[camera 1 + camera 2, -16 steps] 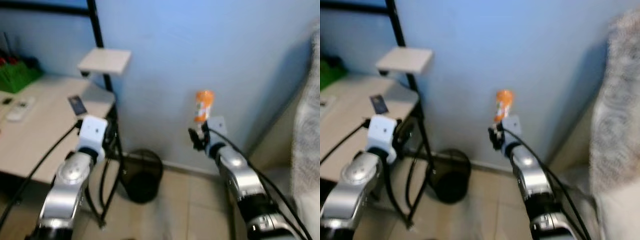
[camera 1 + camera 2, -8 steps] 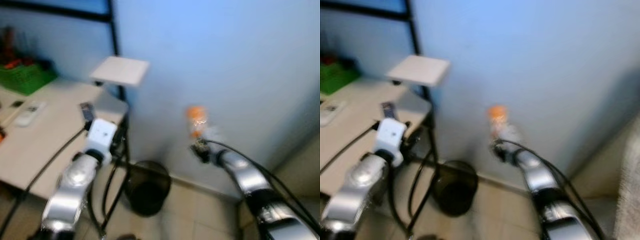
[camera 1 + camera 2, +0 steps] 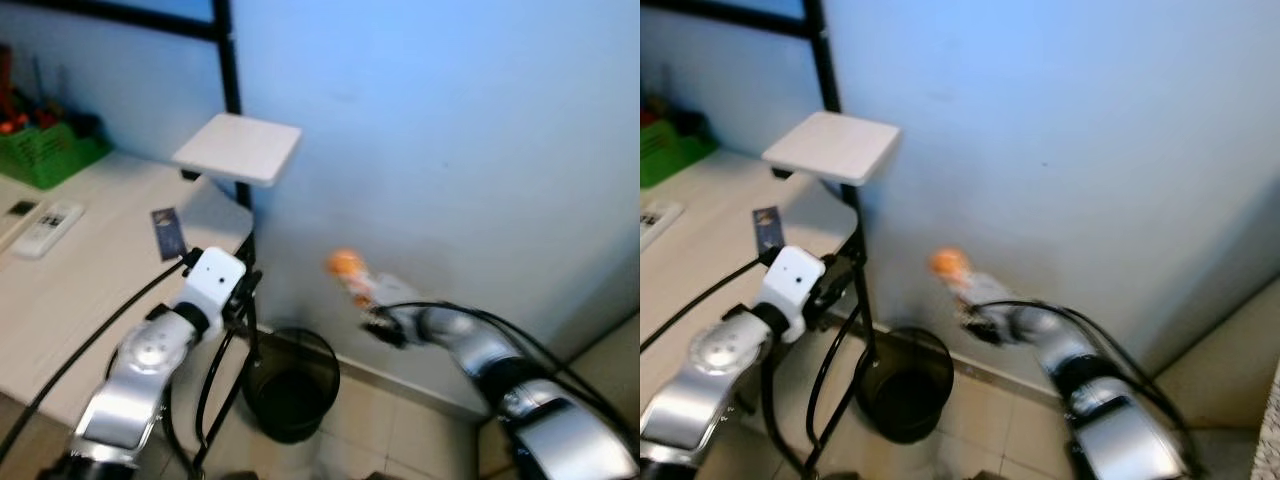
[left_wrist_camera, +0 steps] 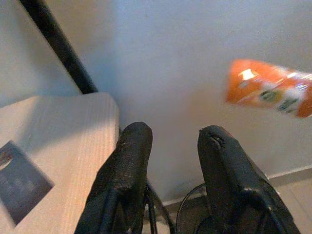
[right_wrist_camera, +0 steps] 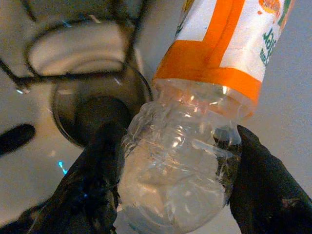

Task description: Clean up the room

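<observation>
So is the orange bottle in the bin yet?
Not yet. The right hand grips the bottle in the air, up and to one side of the black bin on the floor.

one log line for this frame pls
right claw: shut on bottle, carried above and right of bin | left claw: open, idle by desk | phase: carrying to bin

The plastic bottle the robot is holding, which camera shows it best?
The right wrist view: the bottle is close and sharp, clamped between the right gripper's fingers. Both eye views show it small and blurred above the bin; the left wrist view catches its orange label.
</observation>
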{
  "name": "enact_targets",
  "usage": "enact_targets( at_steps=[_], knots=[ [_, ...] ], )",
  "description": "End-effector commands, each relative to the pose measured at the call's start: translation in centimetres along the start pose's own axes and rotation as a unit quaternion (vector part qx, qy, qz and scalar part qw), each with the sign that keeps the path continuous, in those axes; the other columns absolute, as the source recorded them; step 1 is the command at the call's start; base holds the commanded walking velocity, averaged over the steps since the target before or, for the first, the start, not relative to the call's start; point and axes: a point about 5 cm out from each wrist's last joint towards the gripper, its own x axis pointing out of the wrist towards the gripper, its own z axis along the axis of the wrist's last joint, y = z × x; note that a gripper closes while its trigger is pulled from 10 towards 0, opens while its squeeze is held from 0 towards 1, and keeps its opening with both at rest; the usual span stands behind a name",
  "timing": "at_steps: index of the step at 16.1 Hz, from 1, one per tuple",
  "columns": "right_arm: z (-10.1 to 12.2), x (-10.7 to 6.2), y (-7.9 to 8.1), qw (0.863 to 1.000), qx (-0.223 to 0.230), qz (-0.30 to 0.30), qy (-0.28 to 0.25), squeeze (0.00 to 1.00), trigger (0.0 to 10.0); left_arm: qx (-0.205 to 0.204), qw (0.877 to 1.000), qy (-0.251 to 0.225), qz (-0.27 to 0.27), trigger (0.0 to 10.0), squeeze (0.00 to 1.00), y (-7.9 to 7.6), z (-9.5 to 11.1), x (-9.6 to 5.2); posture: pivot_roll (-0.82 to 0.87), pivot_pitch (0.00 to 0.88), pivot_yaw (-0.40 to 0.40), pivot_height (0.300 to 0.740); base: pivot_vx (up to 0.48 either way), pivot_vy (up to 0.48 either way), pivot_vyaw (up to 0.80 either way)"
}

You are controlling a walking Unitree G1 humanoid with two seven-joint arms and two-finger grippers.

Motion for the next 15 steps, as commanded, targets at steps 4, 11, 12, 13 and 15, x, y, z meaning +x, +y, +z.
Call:
enact_targets(
  at_steps=[4,11,12,13,15],
  knots=[
    [0.4,1.1,0.7,1.0,-0.006,-0.016,0.026,0.0,10.0,0.106,0.982,0.029,-0.153,10.0,0.0,-0.6,0.1,-0.9,0.15,0.0,-0.087,0.74,0.0,0.0,0.0],
    [2.5,2.3,1.7,0.997,0.047,-0.066,-0.006,0.0,10.0,0.158,0.97,0.054,-0.179,10.0,0.0,0.9,0.3,-1.2,0.17,0.013,-0.083,0.74,0.0,0.0,0.0],
    [2.6,2.3,1.7,0.997,0.053,-0.063,-0.009,0.0,10.0,0.158,0.97,0.054,-0.179,10.0,0.0,0.8,0.3,-1.2,0.17,0.013,-0.084,0.74,0.0,0.0,0.0],
    [2.9,2.4,2.0,0.996,0.065,-0.054,-0.015,0.01,10.0,0.158,0.97,0.053,-0.179,10.0,0.0,0.8,0.3,-1.3,0.17,0.014,-0.084,0.74,0.0,0.0,0.0],
    [3.1,2.6,2.4,0.996,0.075,-0.047,-0.021,0.79,10.0,0.154,0.97,0.051,-0.182,10.0,0.0,0.6,0.4,-1.3,0.17,0.015,-0.083,0.74,0.0,0.0,0.0]
  ],
)
